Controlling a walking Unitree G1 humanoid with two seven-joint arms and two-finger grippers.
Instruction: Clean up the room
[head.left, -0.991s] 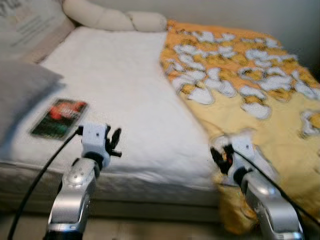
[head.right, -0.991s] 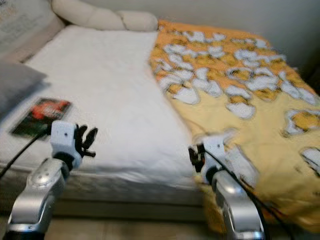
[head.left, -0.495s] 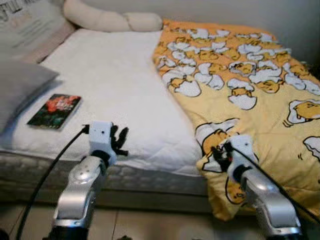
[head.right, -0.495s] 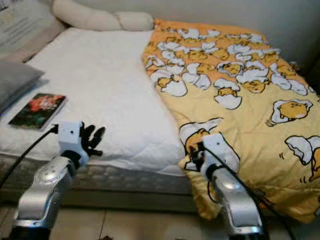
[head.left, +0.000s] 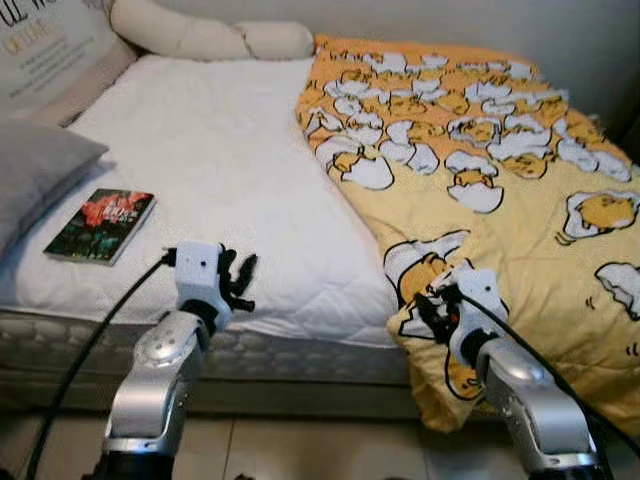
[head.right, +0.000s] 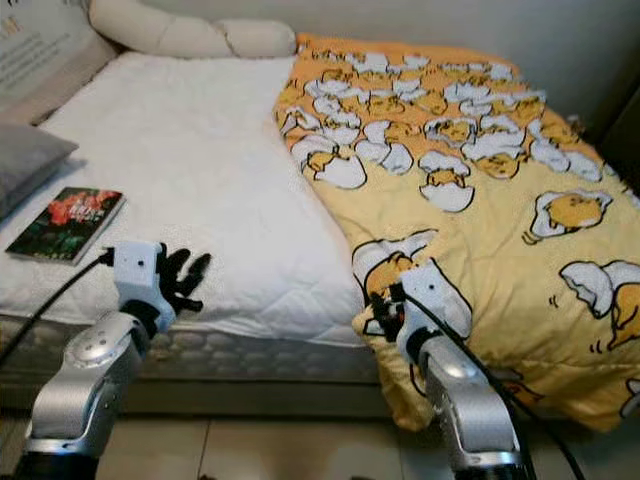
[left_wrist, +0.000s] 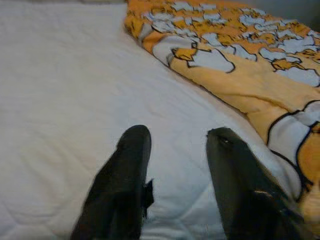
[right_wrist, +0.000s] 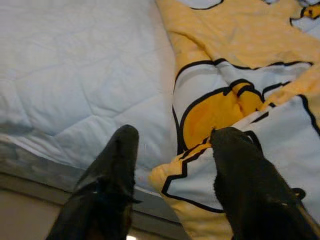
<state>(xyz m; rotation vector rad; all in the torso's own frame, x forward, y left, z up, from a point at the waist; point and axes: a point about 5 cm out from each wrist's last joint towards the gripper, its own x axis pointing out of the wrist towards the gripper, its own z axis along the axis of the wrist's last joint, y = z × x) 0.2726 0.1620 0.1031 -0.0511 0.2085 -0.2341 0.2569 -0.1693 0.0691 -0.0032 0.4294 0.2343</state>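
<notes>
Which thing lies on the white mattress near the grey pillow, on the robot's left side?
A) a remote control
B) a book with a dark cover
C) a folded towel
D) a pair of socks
B: a book with a dark green and red cover lies flat on the white mattress, just beside the grey pillow and ahead of the left hand.
</notes>
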